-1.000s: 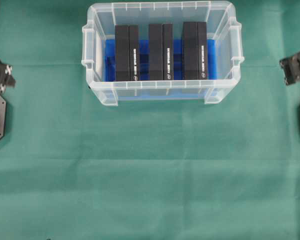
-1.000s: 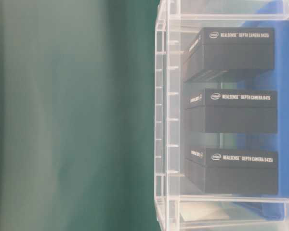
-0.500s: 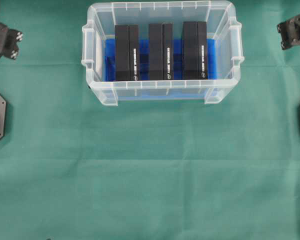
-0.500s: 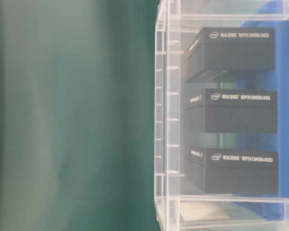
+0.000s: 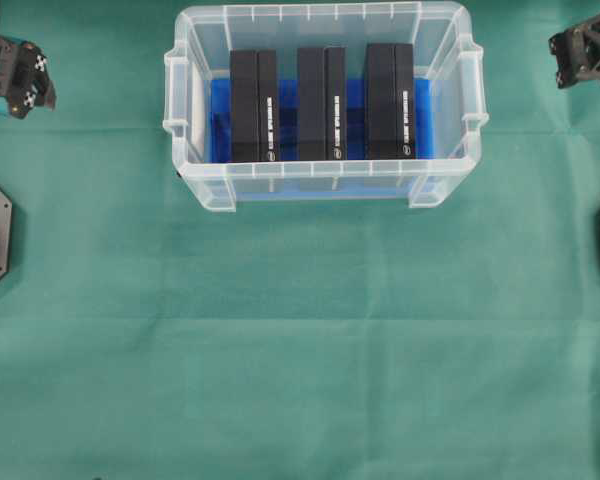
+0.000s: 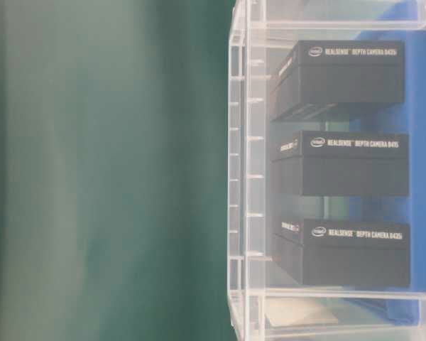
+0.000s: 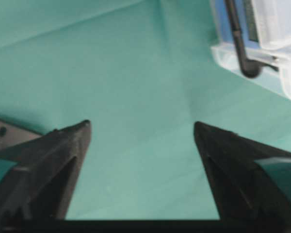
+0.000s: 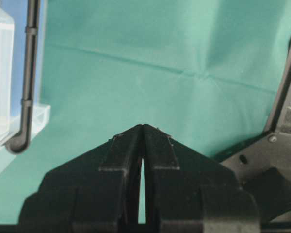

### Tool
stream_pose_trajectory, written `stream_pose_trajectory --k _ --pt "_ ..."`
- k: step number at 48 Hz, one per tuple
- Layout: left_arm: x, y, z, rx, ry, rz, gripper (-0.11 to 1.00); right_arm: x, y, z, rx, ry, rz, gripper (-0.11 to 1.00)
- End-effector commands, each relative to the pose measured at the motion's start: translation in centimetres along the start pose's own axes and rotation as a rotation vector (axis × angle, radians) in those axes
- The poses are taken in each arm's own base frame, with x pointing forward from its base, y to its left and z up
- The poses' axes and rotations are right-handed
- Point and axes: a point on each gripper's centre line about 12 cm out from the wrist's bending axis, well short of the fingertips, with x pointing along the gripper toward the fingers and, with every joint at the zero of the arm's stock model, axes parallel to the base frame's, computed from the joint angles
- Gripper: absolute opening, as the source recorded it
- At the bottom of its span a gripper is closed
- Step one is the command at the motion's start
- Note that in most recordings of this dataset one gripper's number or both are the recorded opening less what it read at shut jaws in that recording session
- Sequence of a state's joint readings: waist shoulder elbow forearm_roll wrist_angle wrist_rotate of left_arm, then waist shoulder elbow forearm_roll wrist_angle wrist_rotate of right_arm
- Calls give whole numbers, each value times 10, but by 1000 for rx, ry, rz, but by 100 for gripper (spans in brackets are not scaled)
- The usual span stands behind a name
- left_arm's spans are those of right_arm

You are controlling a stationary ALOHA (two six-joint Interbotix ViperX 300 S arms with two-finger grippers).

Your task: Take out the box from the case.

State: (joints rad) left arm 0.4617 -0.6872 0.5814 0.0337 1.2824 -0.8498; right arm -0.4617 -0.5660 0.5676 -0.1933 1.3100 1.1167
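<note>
Three black boxes (image 5: 323, 103) stand on edge, side by side with gaps between them, on the blue floor of the clear case (image 5: 325, 186), so that fingers could likely slip down either side of one. The left hand (image 7: 141, 127) hangs spread wide and empty over the cloth, well apart from the case, while the right hand (image 8: 143, 127) is clenched on nothing at the opposite side. A creased green cloth (image 5: 300, 340) covers the table; no room beyond it is visible.
</note>
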Motion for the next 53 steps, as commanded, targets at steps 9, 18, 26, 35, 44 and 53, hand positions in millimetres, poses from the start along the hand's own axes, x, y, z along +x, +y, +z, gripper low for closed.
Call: stream_pose_trajectory --k 9,18,26,35,44,53 --pt "-8 -2 4 -8 -23 -16 96 0 -2 4 0 -13 5 0" --pt "-8 -2 4 -9 -24 -20 96 3 -3 5 4 -19 16 0" --pt "-8 -2 4 -12 -25 -19 96 3 -3 6 5 -34 37 0" --pt "-8 -2 4 -30 -26 -22 96 5 -5 7 -3 -51 30 1" --pt "-8 -2 4 -38 -27 -21 96 6 -6 6 -1 -51 23 26" --pt "-8 -2 4 -38 -26 -22 96 5 -8 5 7 -38 5 81"
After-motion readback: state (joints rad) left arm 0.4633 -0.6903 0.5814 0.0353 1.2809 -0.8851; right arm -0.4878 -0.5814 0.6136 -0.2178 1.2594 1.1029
